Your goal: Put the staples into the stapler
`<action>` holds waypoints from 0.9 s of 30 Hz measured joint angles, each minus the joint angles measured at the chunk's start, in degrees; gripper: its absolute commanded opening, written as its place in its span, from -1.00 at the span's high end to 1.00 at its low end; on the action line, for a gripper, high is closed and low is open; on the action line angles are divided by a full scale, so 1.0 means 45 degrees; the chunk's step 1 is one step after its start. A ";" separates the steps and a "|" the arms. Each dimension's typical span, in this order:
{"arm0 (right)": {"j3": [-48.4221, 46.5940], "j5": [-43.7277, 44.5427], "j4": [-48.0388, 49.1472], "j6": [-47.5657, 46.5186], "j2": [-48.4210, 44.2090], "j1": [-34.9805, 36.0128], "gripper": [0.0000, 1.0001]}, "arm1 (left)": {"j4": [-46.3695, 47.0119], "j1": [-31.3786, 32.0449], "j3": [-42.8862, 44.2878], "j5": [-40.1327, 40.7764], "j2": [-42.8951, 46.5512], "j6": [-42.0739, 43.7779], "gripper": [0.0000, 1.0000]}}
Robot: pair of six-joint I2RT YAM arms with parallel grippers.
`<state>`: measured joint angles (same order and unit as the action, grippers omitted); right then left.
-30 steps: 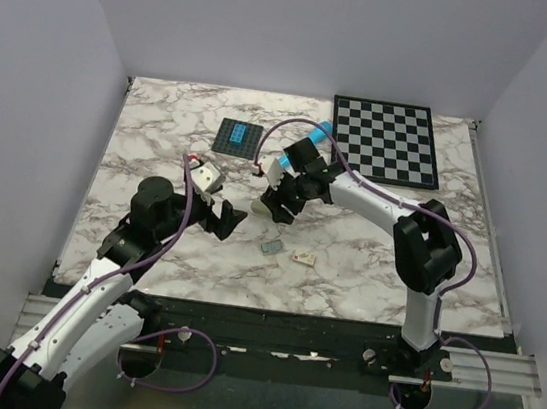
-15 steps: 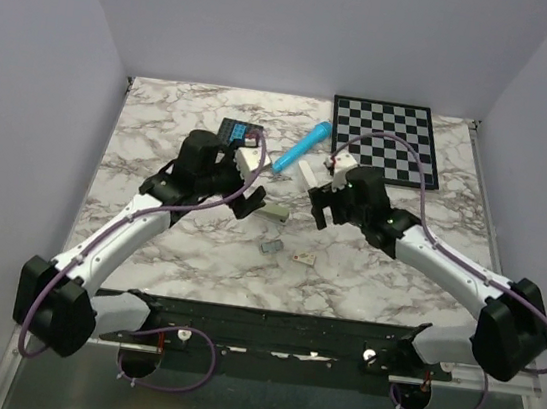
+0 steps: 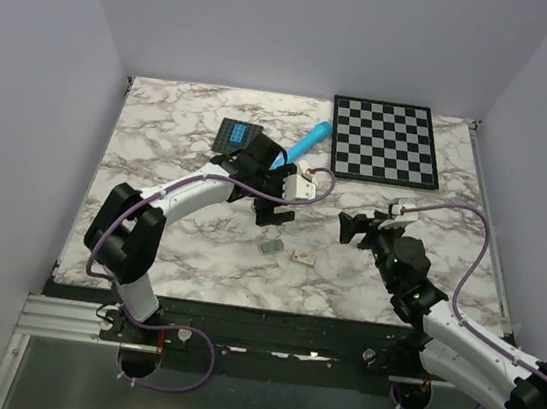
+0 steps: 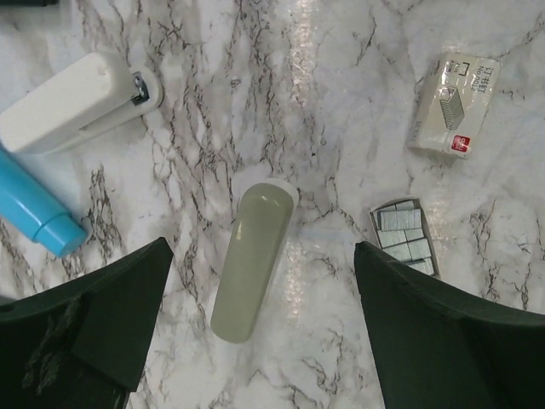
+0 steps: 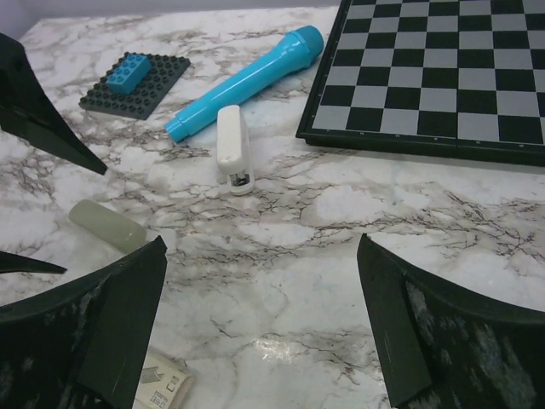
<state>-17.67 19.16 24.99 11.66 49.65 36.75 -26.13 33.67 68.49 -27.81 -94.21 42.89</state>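
Observation:
The cream-white stapler (image 5: 232, 147) lies on the marble beside a blue cylinder (image 5: 247, 81); in the left wrist view the stapler (image 4: 72, 102) is at the upper left. The staples (image 4: 407, 237) sit as silvery strips in a small tray, which is also visible from above (image 3: 270, 247). My left gripper (image 4: 262, 273) hangs open above a grey-green rounded bar (image 4: 251, 260) and does not touch it. My right gripper (image 5: 260, 247) is open over bare marble, nearer than the stapler and holding nothing. From above, the left gripper (image 3: 275, 208) is mid-table and the right gripper (image 3: 356, 226) is to its right.
A staple box (image 4: 451, 102) lies near the tray and also appears from above (image 3: 303, 257). A chessboard (image 3: 383, 140) fills the back right. A dark brick plate with a blue brick (image 5: 136, 85) sits at the back, left of the cylinder.
The left arm has swung right, bringing its gripper over the grey-green bar. The right arm has pulled back toward the near right, away from the stapler, with its jaws wide.

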 measured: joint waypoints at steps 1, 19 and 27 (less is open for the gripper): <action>0.0316 0.0068 0.0466 0.0078 -0.0165 0.0000 -1.00 | -0.0097 0.0107 0.0199 0.0010 -0.0379 0.0287 -0.82; 0.0651 0.0185 0.2249 0.0219 0.0967 0.0000 -1.00 | -0.2166 0.0525 0.2623 0.0379 -0.3395 0.2302 -0.16; 0.0588 0.0155 0.2268 0.0209 0.1316 0.0000 -1.00 | -0.2987 0.0525 0.3565 0.0408 -0.4255 0.2540 0.51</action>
<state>-15.03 19.86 35.20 12.60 55.57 36.75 -39.57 36.03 84.53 -25.98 -113.36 54.33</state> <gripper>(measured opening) 0.998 0.425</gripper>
